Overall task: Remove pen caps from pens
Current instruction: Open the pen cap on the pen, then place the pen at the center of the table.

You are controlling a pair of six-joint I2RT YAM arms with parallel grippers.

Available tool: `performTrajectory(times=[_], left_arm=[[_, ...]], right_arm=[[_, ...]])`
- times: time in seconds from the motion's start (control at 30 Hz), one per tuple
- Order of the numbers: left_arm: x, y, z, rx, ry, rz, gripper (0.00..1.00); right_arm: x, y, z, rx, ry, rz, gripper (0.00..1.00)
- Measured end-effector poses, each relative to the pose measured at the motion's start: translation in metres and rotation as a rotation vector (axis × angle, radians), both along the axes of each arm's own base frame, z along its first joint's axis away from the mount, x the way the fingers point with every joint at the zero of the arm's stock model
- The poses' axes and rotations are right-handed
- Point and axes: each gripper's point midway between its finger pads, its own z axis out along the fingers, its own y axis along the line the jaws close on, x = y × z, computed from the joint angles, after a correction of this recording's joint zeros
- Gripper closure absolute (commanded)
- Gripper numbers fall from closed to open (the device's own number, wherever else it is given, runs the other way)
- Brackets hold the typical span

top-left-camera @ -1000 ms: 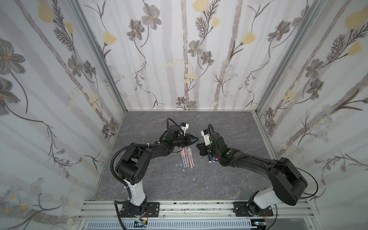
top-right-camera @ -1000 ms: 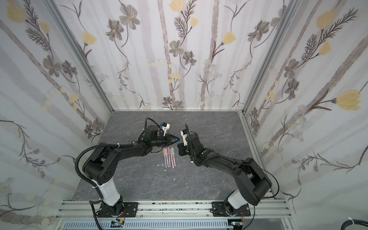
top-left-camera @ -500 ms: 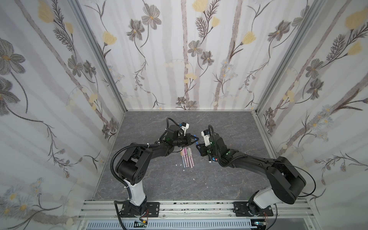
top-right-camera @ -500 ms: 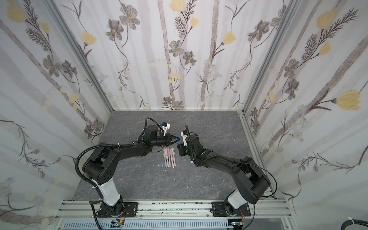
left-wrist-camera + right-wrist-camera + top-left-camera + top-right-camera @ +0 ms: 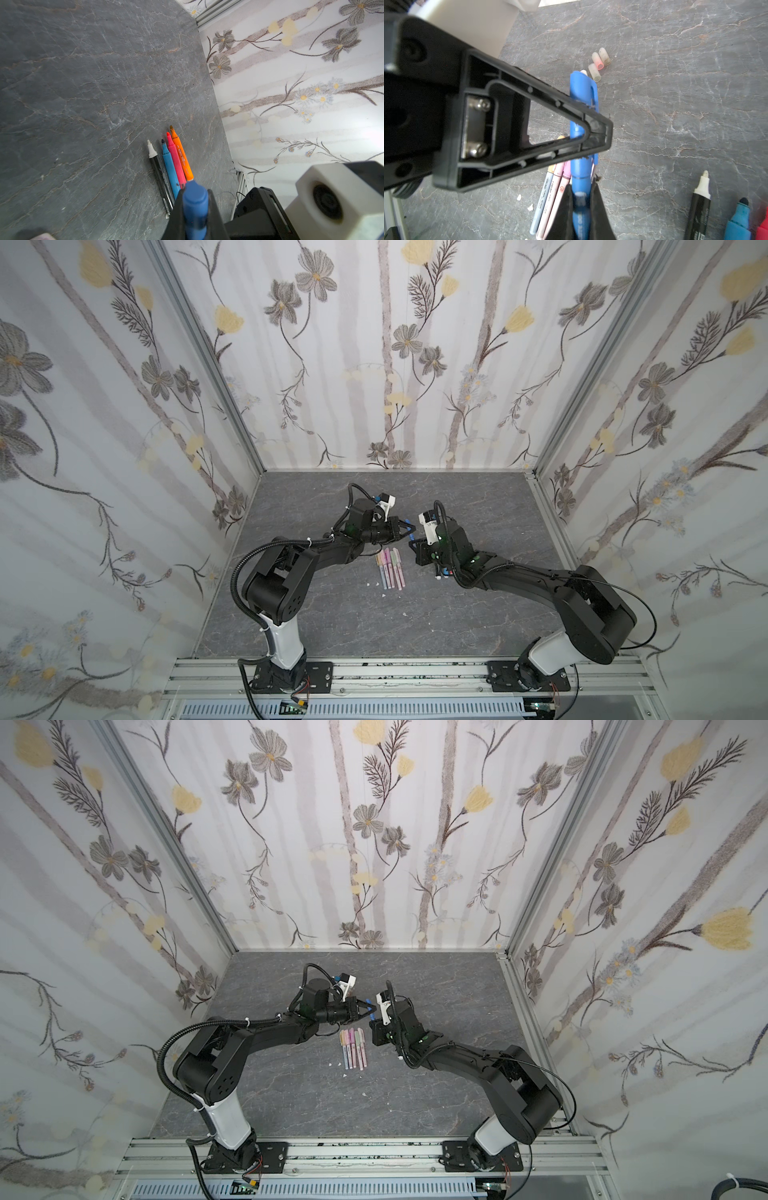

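Right wrist | blue pen (image 5: pixel 581 185): smooth plastic cylinder | blue cap (image 5: pixel 580 89): rounded, clipped

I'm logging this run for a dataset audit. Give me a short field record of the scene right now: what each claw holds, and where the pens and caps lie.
left claw: shut on the blue cap
right claw: shut on the barrel of the blue pen
cap state: on the pen, not yet pulled off
uncapped pens: four side by side on the table: black, blue, pink-red, orange
pastel pens: a row between the arms, caps on
loose caps: four translucent ones, lying together
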Motion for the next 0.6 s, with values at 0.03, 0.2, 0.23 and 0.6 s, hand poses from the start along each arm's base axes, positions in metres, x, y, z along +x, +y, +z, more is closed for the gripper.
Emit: performTrajectory(times=[0.03,0.2,0.23,0.6], left_arm=[[0.001,0.0,0.001,0.001,0.003,-0.011,1.0],[0.019,0.001,0.018,0.001,-0.027,-0.024,1.0],[0.033,0.008,0.024,0.006,-0.053,0.017,1.0],[0.082,0.044,0.029,0.075,-0.1,0.136,1.0]], right_arm=[[0.0,0.0,0.001,0.005,-0.005,0.0,1.0],[-0.002,-0.004,0.005,0.028,-0.036,-0.007,1.0],[-0.01,-0.009,-0.006,0.005,-0.005,-0.003,1.0],[-0.032,-0.026,-0.038,-0.048,0.101,-0.025,1.0]])
